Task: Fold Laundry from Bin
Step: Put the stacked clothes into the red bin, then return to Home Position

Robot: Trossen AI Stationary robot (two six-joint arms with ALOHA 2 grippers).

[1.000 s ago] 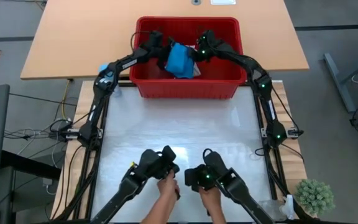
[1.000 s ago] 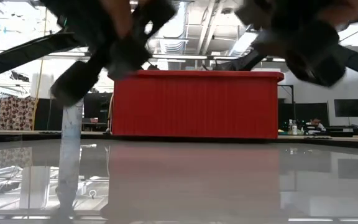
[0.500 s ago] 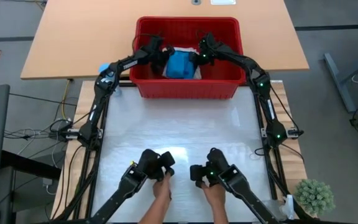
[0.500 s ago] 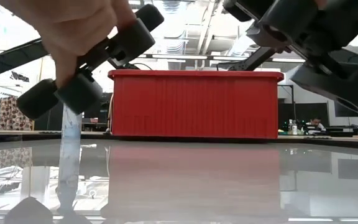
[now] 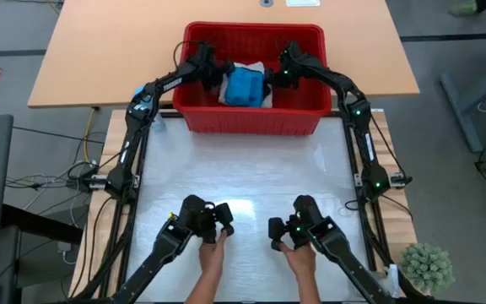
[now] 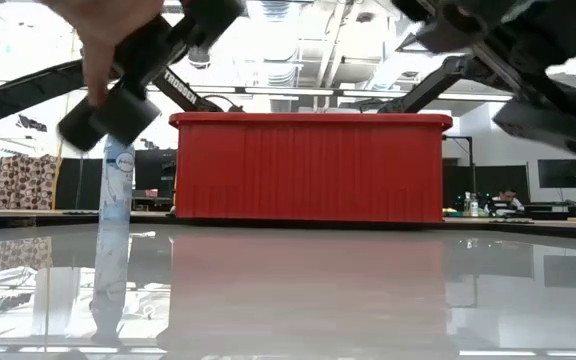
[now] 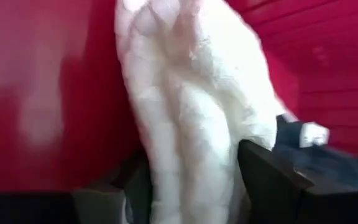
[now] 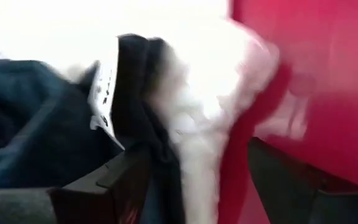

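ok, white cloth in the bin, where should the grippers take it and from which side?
Judging from the wrist views, best by the raised folds of the white cloth, coming down from above, since the red bin walls block any sideways approach. A ridge stands between the left gripper's fingers; beside the right gripper, take the white fold on the bin floor, clear of the dark garment next to it.

High view looks straight down on the table [image 5: 243,181]; low view looks level across it. Both share the red bin [image 5: 254,122]; wrist views sit close inside it.
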